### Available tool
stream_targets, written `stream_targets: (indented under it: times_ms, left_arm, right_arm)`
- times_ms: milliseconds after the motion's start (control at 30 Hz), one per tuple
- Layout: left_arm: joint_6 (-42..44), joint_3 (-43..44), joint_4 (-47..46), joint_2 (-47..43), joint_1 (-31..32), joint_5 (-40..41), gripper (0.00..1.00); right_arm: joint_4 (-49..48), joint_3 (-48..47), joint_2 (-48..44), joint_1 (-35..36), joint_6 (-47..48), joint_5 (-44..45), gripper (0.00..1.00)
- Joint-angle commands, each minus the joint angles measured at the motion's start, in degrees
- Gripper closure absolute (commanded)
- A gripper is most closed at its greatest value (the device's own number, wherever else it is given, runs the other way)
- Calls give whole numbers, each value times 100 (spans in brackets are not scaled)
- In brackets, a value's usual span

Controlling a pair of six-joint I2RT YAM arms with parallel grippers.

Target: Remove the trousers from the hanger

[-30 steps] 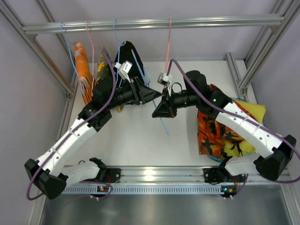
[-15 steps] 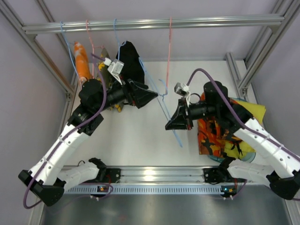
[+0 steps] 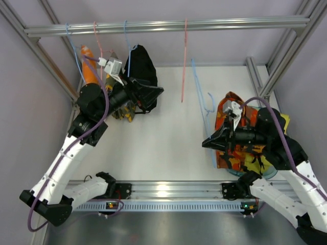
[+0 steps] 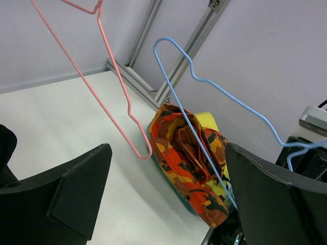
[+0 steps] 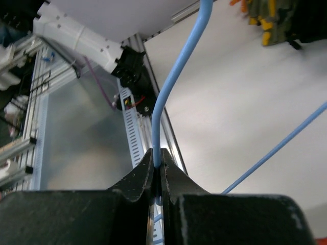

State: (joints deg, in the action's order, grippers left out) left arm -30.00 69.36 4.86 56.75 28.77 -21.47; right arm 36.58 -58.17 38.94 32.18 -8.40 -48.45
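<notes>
Bright, even overhead light w/ soft shadows on the white table (image 3: 153, 148); glare patch on the front rail (image 3: 163, 190). Right wrist view: fingers (image 5: 135, 186) & hanger (image 5: 171, 87) up close sharp, far clothes (image 5: 265, 20) blurred; left wrist pic sharp.

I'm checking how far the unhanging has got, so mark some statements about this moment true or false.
1. The right claw is shut on the blue hanger. True.
2. The left claw grips the pink hanger. False: it is open and empty, and the pink hanger hangs from the rail, apart from it.
3. The blue hanger carries no cloth. True.
4. The orange camouflage trousers hang from the rail. False: they lie in a heap on the table at the right, on top of a yellow cloth.
</notes>
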Motion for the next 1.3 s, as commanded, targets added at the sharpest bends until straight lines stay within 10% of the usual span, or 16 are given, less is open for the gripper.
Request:
stream_targets:
  times_ms: [0,267,1267]
  left_arm:
    - [152,288,-205,108,-21,47,2]
    - [600,683,-214,468,-30,-164,2]
    - [442,332,-214,135,-21,-287,2]
  right_arm:
    - [-178,-80,-184,-624,-827,247,100]
    - [-115,-467,376,-1759,-2050,292,100]
    - [315,-5107,4807,-1531,-2376,512,100]
